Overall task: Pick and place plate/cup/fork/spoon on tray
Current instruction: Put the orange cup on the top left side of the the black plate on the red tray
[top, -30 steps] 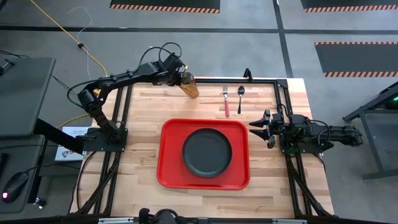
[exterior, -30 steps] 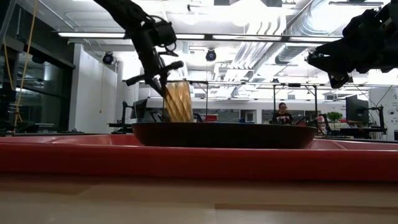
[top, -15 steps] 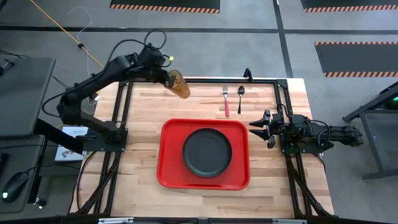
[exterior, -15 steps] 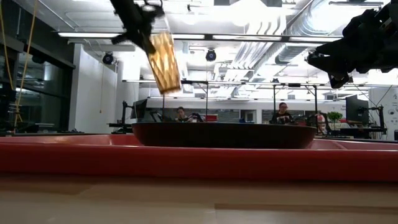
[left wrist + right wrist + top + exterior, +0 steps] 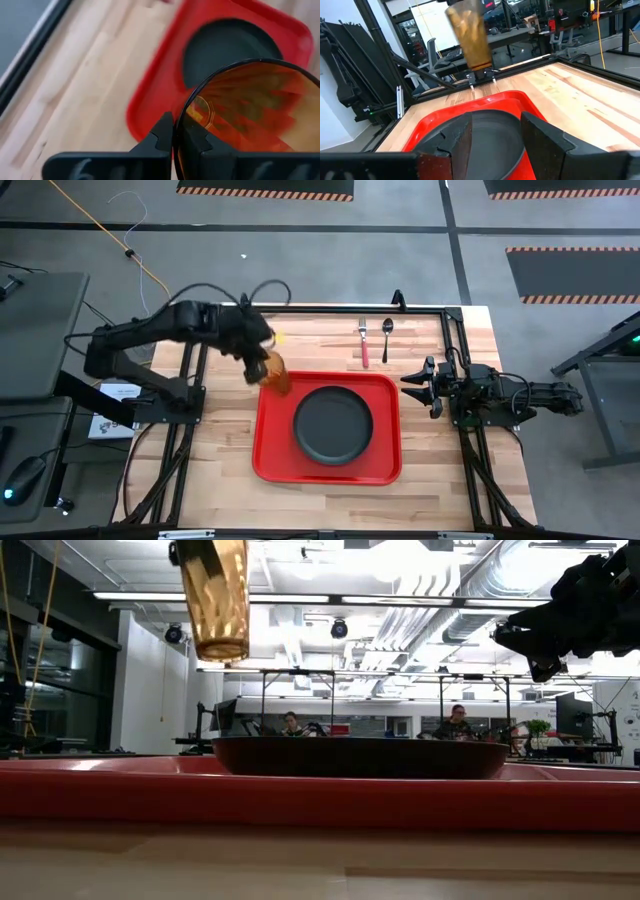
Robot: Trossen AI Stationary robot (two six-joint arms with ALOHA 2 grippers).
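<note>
Left gripper (image 5: 268, 360) pinches cup (image 5: 277, 374) in jaws, held in air over tray (image 5: 272, 442) far-left corner. Plate (image 5: 333, 424) sits on tray. Fork (image 5: 364, 343), spoon (image 5: 386, 338) on surface (beyond tray). Right gripper (image 5: 418, 385) jaws spread, beside tray.

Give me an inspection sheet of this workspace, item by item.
Surface: wooden table, bare around the tray.
Tray: red tray mid-table.
Plate: plate lies on the tray.
Cup: cup held in the air above the tray's far-left corner.
Fork and spoon: fork and spoon side by side on the table beyond the tray.
Clutter: nothing seen.
Grippers: left gripper shut on the cup; right gripper open beside the tray.
Cables: yellow cable on the floor.
Surroundings: people seated far behind.
</note>
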